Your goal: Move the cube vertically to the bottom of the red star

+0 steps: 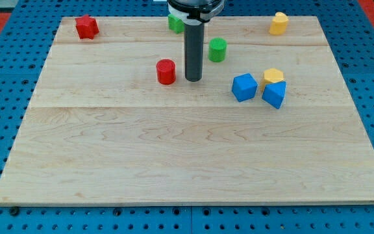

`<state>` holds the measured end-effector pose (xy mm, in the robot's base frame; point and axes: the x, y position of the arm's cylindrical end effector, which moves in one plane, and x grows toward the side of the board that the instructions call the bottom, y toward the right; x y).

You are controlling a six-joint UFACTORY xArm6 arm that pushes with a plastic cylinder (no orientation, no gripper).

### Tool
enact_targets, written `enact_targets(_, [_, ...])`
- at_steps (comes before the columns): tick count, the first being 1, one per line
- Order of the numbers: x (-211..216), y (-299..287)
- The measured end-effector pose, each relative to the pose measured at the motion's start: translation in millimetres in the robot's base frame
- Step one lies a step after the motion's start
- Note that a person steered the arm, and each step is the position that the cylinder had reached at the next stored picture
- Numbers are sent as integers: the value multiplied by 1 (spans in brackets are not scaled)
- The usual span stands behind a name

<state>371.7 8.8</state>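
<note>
A red star [86, 26] lies at the board's top left corner. A blue cube [244, 87] sits right of centre, with a second blue block [274, 94] just to its right, touching a yellow block [273, 76] above it. My tip [193, 79] rests on the board between a red cylinder [166, 71], just to its left, and the blue cube, which is well to its right. The tip touches no block.
A green cylinder [217, 49] stands up and right of the tip. A green block [175, 23] is partly hidden behind the rod at the top edge. A yellow block [278, 23] sits at the top right. The wooden board [187, 162] lies on a blue pegboard.
</note>
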Motion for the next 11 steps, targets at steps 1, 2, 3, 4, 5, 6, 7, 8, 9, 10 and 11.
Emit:
enact_targets(1, [-2, -2])
enact_targets(2, [-17, 35])
enact_targets(3, [-8, 78])
enact_targets(4, [25, 113])
enact_targets(5, [24, 133])
enact_targets(6, [69, 139])
enact_targets(7, [69, 93])
enact_targets(8, [97, 15])
enact_targets(9, [84, 65])
enact_targets(10, [150, 39])
enact_targets(11, [120, -39])
